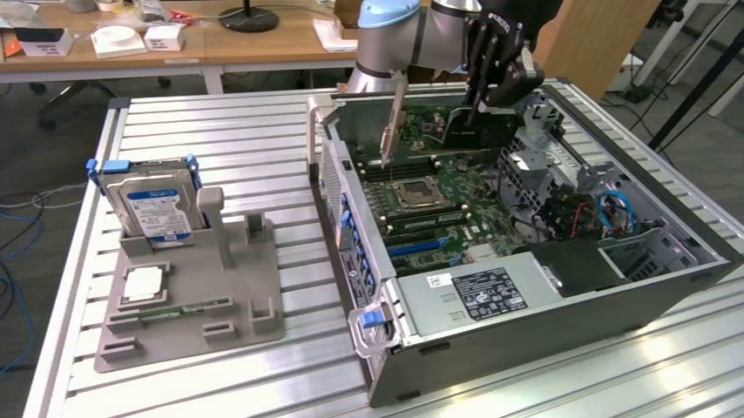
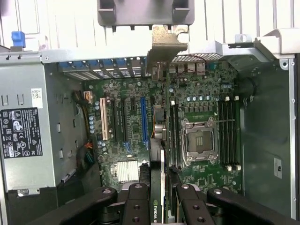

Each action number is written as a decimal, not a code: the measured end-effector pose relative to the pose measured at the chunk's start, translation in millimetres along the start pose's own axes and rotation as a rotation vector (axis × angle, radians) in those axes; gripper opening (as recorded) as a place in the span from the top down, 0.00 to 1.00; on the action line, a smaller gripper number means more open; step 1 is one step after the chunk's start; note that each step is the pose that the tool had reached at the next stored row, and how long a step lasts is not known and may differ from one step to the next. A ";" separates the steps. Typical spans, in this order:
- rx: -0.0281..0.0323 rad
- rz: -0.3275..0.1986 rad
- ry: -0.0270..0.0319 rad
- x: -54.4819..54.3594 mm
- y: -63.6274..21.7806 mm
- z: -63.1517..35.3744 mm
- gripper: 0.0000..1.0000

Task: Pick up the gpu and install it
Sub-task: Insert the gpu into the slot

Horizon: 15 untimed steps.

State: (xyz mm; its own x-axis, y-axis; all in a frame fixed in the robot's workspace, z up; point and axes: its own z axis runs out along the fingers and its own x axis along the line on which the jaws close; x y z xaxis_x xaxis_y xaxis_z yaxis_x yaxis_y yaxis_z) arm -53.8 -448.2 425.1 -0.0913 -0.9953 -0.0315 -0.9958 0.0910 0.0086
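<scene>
Holding the gpu (image 1: 448,131) on its thin edge, the gripper (image 1: 483,97) hangs over the far end of the open computer case (image 1: 558,300). Its two black fingers (image 2: 137,199) are pressed on the card from both sides. The card is dark and flat. Its silver metal bracket (image 1: 393,122) stands at the end of the card, above the middle of the case's rear wall.

From the exterior view, the low edge of the gpu shows in front of parts in the case, so I cannot tell if it touches the green board (image 1: 436,205). The tips of the fingers are hard to make out there too, because they are dark like the card. The arm (image 1: 402,39) is cut off above the case.

In the wrist view the gpu (image 2: 161,173) shows as one thin line between the fingers of the gripper (image 2: 159,190), and a bit of a green and black label on it is cut off by the picture's edge. Inside the case, past the card, lie a blue slot (image 2: 144,119), a pale slot (image 2: 103,119) and the square chip socket (image 2: 199,140). The grey power box (image 2: 26,126) with its black sticker sits at one end of the case.

Beside the case, on the exterior view's left, a grey tray (image 1: 233,326) holds a hard drive (image 1: 157,205) with a blue label, standing up. Small flat parts lie in the tray as well: a silver square chip and a green memory stick.
</scene>
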 end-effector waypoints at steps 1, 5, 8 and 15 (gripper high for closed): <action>0.0002 -0.004 -0.0005 0.1 0.0 -0.1 0.74; 0.0008 -0.026 -0.0018 0.0 0.0 0.0 0.74; 0.0008 -0.029 -0.0017 0.1 0.0 0.0 0.74; 0.0008 -0.029 -0.0020 0.1 0.0 1.6 0.74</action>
State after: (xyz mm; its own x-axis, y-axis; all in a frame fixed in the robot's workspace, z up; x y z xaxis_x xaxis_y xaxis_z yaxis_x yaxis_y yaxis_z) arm -53.8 -448.3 423.5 -0.0620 -0.9975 -0.0338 -0.9981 0.0618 0.0068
